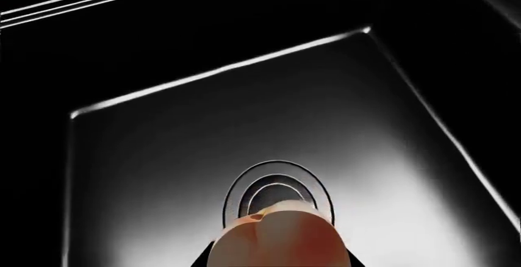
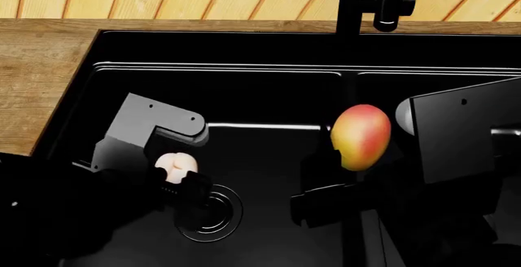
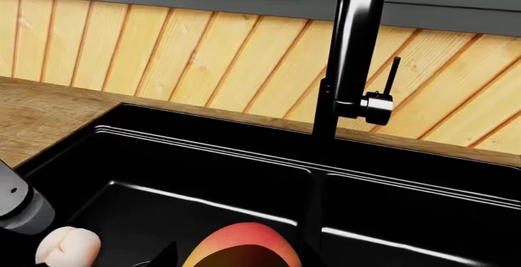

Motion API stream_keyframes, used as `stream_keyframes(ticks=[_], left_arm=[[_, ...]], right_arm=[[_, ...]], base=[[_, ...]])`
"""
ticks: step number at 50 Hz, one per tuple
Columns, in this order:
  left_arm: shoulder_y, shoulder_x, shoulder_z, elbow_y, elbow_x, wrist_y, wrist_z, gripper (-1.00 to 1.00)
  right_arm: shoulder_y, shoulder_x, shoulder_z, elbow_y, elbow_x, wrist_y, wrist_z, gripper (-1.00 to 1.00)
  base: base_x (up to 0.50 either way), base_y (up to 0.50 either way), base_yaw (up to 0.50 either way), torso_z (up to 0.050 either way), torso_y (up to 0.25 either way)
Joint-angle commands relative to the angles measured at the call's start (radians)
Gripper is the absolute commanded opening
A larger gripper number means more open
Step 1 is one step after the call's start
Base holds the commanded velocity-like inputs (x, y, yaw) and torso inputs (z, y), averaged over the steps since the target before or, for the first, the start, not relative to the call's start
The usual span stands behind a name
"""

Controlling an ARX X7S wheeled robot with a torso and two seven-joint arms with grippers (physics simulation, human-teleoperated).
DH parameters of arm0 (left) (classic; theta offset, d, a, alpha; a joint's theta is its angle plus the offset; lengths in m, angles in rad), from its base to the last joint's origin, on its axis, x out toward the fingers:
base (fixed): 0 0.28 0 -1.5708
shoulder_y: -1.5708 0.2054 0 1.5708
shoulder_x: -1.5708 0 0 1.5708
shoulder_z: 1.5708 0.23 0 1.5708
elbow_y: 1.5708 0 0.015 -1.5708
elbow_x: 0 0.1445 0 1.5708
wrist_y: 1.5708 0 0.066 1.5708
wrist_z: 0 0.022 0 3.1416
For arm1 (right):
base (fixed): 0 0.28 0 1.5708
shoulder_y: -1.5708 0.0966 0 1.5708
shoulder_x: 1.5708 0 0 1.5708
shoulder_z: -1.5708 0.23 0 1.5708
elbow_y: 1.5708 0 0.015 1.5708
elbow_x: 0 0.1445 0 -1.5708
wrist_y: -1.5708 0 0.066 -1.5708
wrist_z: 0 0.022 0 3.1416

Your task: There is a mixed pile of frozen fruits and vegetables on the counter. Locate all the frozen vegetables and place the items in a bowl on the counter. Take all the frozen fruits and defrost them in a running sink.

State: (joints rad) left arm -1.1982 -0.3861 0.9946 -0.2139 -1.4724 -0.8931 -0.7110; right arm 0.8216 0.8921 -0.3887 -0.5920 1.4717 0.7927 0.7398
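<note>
Both arms are over the sink (image 2: pixel 269 53) now. The left gripper (image 2: pixel 180 185) has its fingers closed on the pale lobed fruit (image 2: pixel 175 164), right above the left basin's drain (image 2: pixel 213 213). The right gripper (image 2: pixel 338 178) clamps the mango (image 2: pixel 360 136) above the basin divider. The risk: let go here and the mango could glance off the divider and roll, and the faucet (image 3: pixel 350 60) shows no water. Wood-grain surface (image 2: pixel 41 78) runs left and far; slanted timber panelling (image 3: pixel 163 53) stands behind.
</note>
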Motion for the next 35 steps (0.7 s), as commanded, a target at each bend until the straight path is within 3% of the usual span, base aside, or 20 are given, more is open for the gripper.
stream_keyframes(ticks=[1, 6, 7, 22, 27, 35], left_arm=[[0.018, 0.013, 0.026, -0.024, 0.02, -0.006, 0.003, -1.0], [0.017, 0.019, 0.02, -0.029, 0.013, -0.004, -0.017, -1.0], [0.016, 0.016, 0.018, -0.024, 0.009, -0.005, -0.017, 1.0], [0.018, -0.062, -0.051, 0.103, 0.012, 0.064, -0.124, 1.0], [0.011, -0.149, -0.14, 0.272, -0.101, 0.068, -0.274, 1.0], [-0.014, -0.223, -0.194, 0.4, -0.225, 0.044, -0.355, 1.0]], right_arm=[[-0.005, 0.001, 0.01, -0.005, -0.022, -0.001, -0.013, -1.0], [-0.006, 0.001, 0.011, -0.008, -0.021, -0.002, -0.012, -1.0], [-0.009, 0.002, 0.011, -0.008, -0.022, -0.003, -0.012, -1.0], [0.001, -0.007, -0.003, 0.013, -0.012, 0.01, -0.011, -1.0], [0.066, -0.042, -0.037, 0.065, -0.009, 0.052, -0.02, -1.0], [0.146, -0.13, -0.135, 0.175, -0.082, 0.117, -0.099, -1.0]], base=[[0.0, 0.0, 0.0, 0.0, 0.0], [0.0, 0.0, 0.0, 0.0, 0.0], [0.0, 0.0, 0.0, 0.0, 0.0], [0.0, 0.0, 0.0, 0.0, 0.0], [0.0, 0.0, 0.0, 0.0, 0.0], [0.0, 0.0, 0.0, 0.0, 0.0]])
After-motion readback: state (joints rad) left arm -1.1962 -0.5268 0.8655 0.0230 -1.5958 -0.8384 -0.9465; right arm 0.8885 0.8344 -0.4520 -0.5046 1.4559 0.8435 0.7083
